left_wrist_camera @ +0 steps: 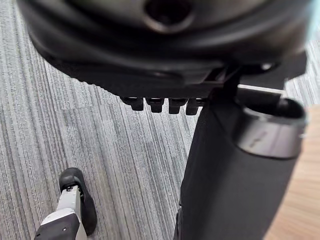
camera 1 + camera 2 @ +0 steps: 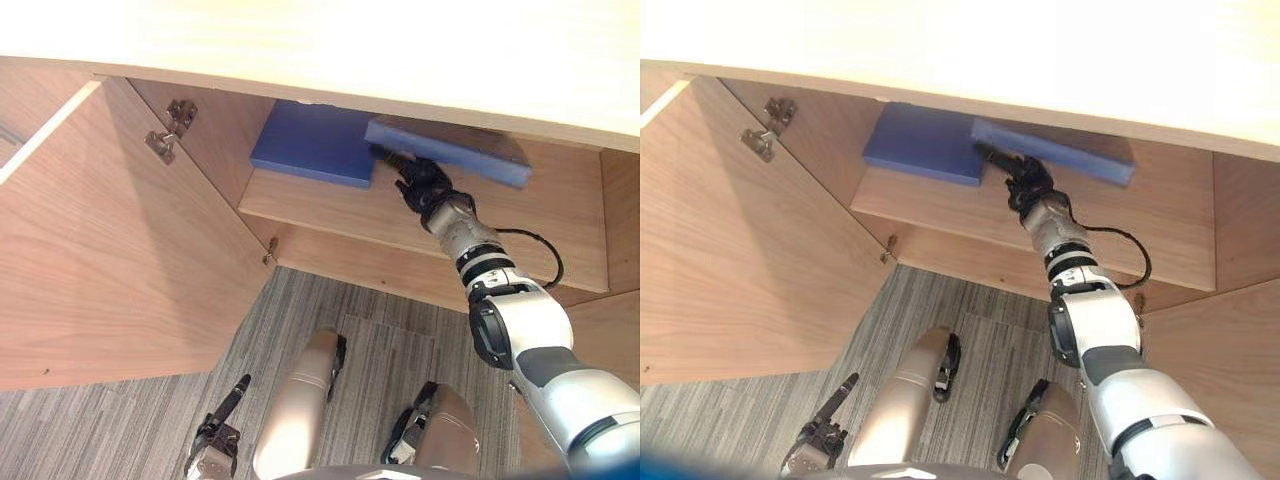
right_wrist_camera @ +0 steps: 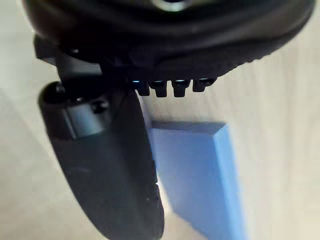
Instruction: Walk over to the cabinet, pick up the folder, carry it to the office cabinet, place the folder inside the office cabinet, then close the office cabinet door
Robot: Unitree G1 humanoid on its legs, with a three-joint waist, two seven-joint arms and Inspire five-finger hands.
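Observation:
Inside the open cabinet, a blue folder (image 2: pixel 462 152) rests tilted on the wooden shelf (image 2: pixel 320 212), its left end by my right hand (image 2: pixel 422 188), not gripped. The thumb (image 3: pixel 110 165) lies across the folder's blue face (image 3: pixel 200 170) and the fingertips are clear of its edge. A second blue folder (image 2: pixel 315 145) lies flat on the shelf just left of the hand, against the cabinet's side wall. My left hand (image 2: pixel 212 440) hangs low by my side over the carpet, fingers relaxed and holding nothing.
The cabinet door (image 2: pixel 110 250) stands wide open at the left, hinges (image 2: pixel 170 130) showing. The cabinet's top panel (image 2: pixel 400 50) overhangs the shelf. Grey striped carpet (image 2: pixel 150 420) lies below, with a lower compartment under the shelf.

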